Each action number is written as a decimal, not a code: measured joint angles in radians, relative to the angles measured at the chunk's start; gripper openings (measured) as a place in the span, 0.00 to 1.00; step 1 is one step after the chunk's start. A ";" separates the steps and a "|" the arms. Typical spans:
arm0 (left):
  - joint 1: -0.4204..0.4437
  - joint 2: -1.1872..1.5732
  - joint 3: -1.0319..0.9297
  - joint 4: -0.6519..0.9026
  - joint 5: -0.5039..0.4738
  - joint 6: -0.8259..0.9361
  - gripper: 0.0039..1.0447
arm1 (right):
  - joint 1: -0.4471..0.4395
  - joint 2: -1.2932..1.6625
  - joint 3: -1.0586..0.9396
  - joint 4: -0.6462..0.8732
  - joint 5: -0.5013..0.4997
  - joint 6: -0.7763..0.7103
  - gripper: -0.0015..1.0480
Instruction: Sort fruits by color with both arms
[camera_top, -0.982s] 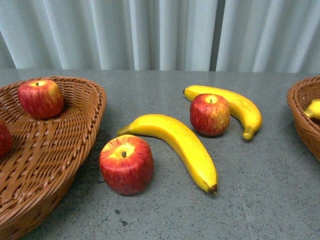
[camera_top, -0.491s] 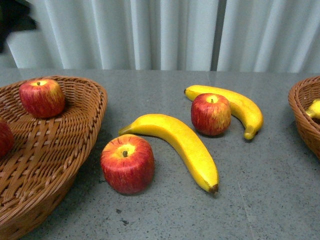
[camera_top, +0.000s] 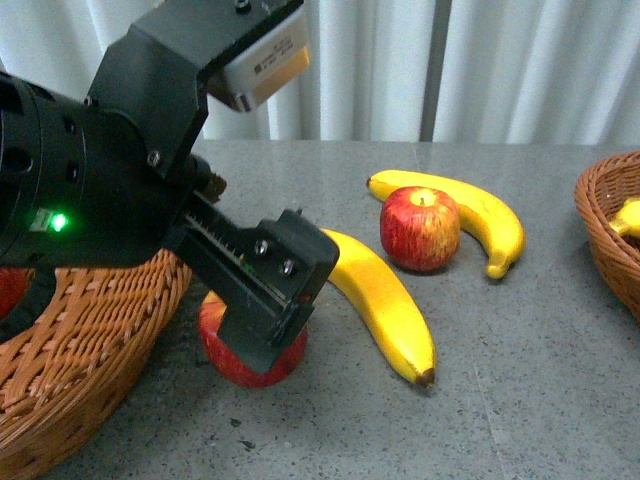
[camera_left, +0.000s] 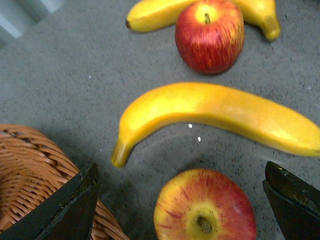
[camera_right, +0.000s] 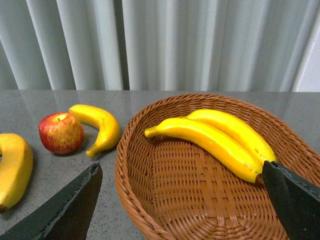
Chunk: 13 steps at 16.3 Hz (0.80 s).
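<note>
One apple (camera_left: 205, 212) beside the basket (camera_left: 30, 170) is straddled by the spread left gripper (camera_left: 180, 172); likely rigid and slick, best pinched across its middle.

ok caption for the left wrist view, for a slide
Left pincer open over a red apple, a banana lying just beyond it and a wicker basket beside one finger.

Diffuse light from above, moderately bright; soft shadow on the table (camera_top: 540, 380) just under the long banana (camera_top: 385, 305). Left wrist view slightly soft: two tiny glare specks on the table just below that banana, apple (camera_left: 205, 215) beside it blurred.
</note>
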<state>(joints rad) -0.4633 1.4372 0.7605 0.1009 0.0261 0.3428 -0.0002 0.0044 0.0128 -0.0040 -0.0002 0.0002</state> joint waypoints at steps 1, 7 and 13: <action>0.000 0.002 -0.003 -0.012 0.000 0.008 0.94 | 0.000 0.000 0.000 0.000 0.000 0.000 0.94; 0.000 0.010 -0.011 -0.021 0.040 0.036 0.94 | 0.000 0.000 0.000 0.000 0.000 0.000 0.94; -0.004 0.048 -0.019 -0.008 0.053 0.059 0.94 | 0.000 0.000 0.000 0.000 0.000 0.000 0.94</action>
<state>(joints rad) -0.4671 1.4857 0.7410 0.0929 0.0792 0.4015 -0.0002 0.0044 0.0128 -0.0044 -0.0002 0.0002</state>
